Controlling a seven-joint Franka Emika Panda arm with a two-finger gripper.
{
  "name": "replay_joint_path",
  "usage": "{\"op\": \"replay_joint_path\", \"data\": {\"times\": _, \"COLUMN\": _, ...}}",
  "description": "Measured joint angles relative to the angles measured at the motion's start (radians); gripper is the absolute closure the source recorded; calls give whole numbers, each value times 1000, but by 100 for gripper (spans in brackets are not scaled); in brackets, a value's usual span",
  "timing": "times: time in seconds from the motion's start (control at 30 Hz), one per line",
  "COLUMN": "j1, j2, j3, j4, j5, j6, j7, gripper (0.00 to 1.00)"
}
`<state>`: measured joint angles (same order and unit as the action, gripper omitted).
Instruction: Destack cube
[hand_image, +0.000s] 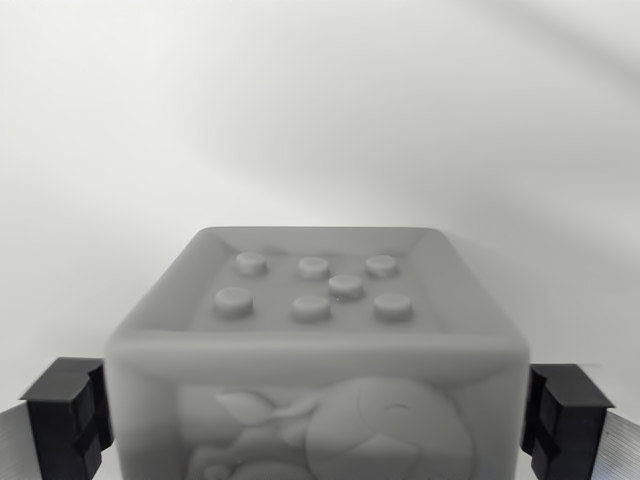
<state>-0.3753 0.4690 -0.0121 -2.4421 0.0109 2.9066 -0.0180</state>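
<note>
While I watch through the wrist view, I see the black pad of one finger (68, 415) at the view's left edge, sitting just beside the left wall of the grey cube (318, 345). I cannot tell whether it presses on that wall or only stands close. Moving rightward, the cube fills the lower middle of the view. Its recessed top face carries seven round raised studs, and its near face shows a raised relief with rounded shapes, cut off by the bottom edge. Behind it lies a plain pale surface (320, 110). At the view's right, the other black pad (562, 420) stands just beside the cube's right wall. The gripper (316, 420) brackets the cube, jaws spread to its width.
</note>
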Motion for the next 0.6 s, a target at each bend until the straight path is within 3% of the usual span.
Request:
{"op": "replay_joint_path", "data": {"times": 0.37, "j1": 0, "j2": -2, "j3": 0, "j4": 0, "j5": 0, "j6": -2, "j7": 0, "gripper": 0}}
{"op": "replay_joint_path", "data": {"times": 0.6, "j1": 0, "j2": -34, "j3": 0, "j4": -9, "j5": 0, "j6": -21, "j7": 0, "gripper": 0}}
